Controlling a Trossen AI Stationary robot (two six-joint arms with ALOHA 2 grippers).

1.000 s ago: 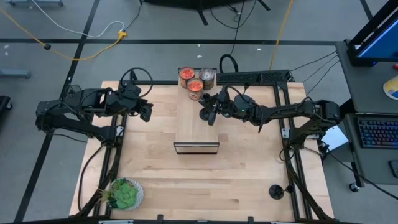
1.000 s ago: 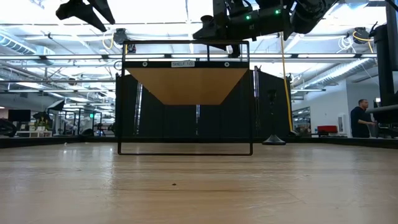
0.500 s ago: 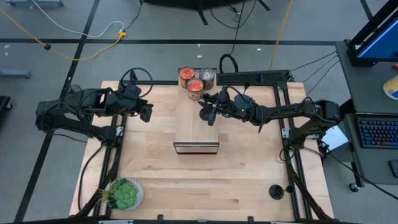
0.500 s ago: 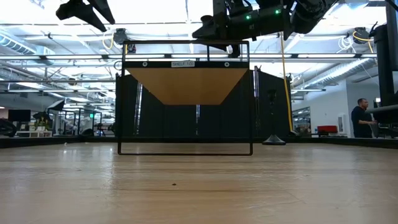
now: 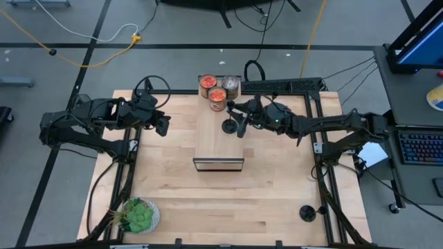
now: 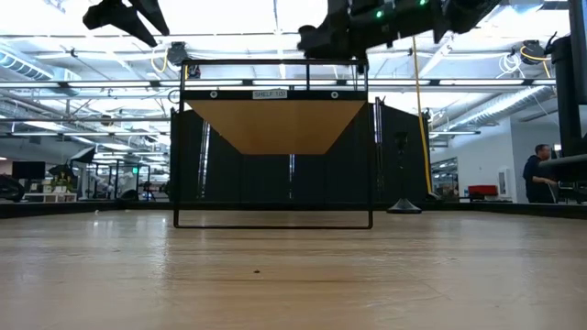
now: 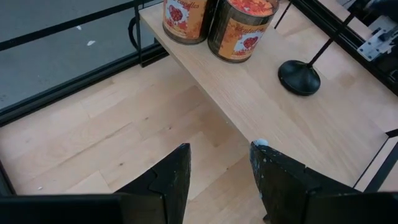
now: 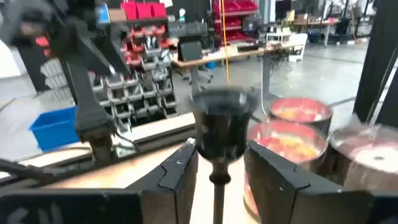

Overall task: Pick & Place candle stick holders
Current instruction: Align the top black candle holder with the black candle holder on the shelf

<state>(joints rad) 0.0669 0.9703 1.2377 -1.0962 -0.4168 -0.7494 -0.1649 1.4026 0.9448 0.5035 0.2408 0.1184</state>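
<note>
Seen from above, one candle stick holder (image 5: 229, 126) stood on the shelf (image 5: 218, 138) at frame centre, the right gripper (image 5: 241, 126) spread beside it; another holder (image 5: 306, 213) waited lower right. Left gripper (image 7: 217, 180) hung spread, empty.

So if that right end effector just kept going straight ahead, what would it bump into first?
Most likely the candle stick holder standing on the shelf: its stem sits right between the right end effector's open fingers. Behind it are the red jars, though depth is hard to judge.

A robotics lab or workshop: racks of red plastic storage bins (image 8: 144, 10), long rows of ceiling strip lights (image 6: 73, 41), wooden workbenches (image 8: 249, 53) behind
</note>
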